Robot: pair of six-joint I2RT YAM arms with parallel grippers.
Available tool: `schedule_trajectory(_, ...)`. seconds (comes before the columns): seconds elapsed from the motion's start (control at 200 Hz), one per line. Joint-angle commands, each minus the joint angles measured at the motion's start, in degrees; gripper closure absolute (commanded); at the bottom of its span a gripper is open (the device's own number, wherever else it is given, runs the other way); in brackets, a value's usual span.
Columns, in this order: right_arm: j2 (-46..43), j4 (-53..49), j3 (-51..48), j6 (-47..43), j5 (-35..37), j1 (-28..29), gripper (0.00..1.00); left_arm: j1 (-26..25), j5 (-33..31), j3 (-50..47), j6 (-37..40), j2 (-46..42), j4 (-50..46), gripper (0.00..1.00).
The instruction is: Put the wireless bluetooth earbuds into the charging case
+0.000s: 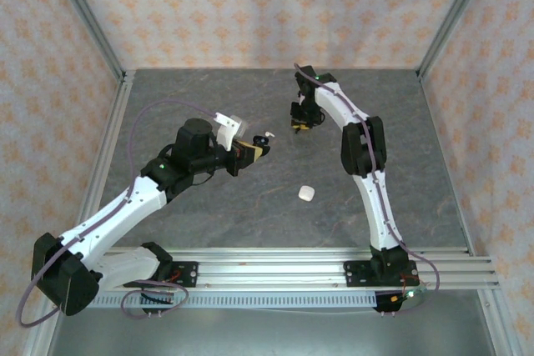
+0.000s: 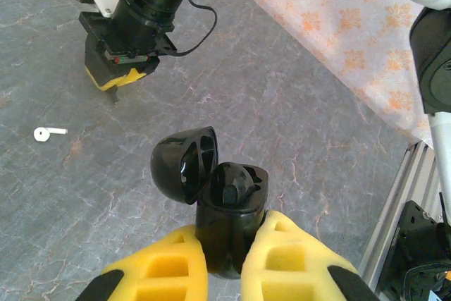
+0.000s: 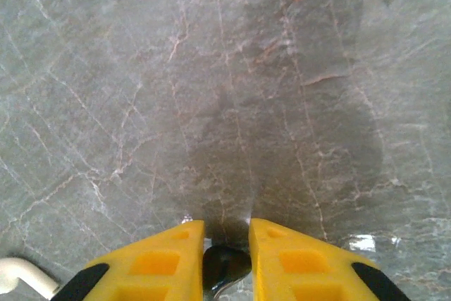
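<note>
Right gripper (image 3: pixel 225 234) is closed narrowly on a black earbud (image 3: pixel 225 266) near the table's (image 1: pixel 209 97) far edge. Left gripper (image 2: pixel 232 227) clamps the open case (image 2: pixel 229 195) close to its left

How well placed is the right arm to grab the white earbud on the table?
Probably not yet. The white earbud lies close by across bare table, but the right jaws are closed on a black earbud, so they would need emptying first.
</note>
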Motion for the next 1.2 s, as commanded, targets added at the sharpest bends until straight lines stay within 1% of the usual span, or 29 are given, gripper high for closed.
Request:
schedule_trajectory(0.0, -3.2, -5.6, -6.1, -0.6, -3.2, 2.7, 0.8, -0.3, -1.6, 1.1, -0.6, -1.4, 1.9, 1.0)
schedule_trajectory(0.18, -9.2, -3.8, -14.7, 0.1, -4.9, 3.2, 0.81, -0.3, -2.4, 0.6, -0.9, -2.6, 1.2, 1.0)
schedule_trajectory(0.41, -16.5, -1.3, -25.7, 1.9, -5.3, 5.4, 0.81, -0.3, -3.1, -0.9, -1.4, -4.7, 0.7, 1.0)
schedule_trajectory(0.525, -18.7, 0.9, -30.1, 3.4, -6.0, 6.7, 0.8, -0.3, -3.4, -1.6, -1.5, -5.4, 0.6, 1.0)
schedule_trajectory(0.786, -19.1, 1.3, -31.9, 4.2, -5.7, 10.4, 0.8, -0.3, -3.4, -2.1, -1.5, -5.7, 0.3, 1.0)
schedule_trajectory(0.961, -18.9, 1.8, -32.1, 4.7, -4.8, 11.6, 0.8, -0.3, -3.6, -2.3, -1.7, -5.8, 0.5, 1.0)
schedule_trajectory(1.006, -19.1, 2.1, -32.3, 4.8, -4.6, 11.6, 0.79, -0.3, -3.6, -2.4, -1.7, -5.8, 0.5, 1.0)
schedule_trajectory(1.196, -19.6, 2.3, -33.0, 5.1, -4.0, 11.6, 0.69, -0.3, -3.8, -2.7, -1.7, -5.8, 0.5, 1.0)
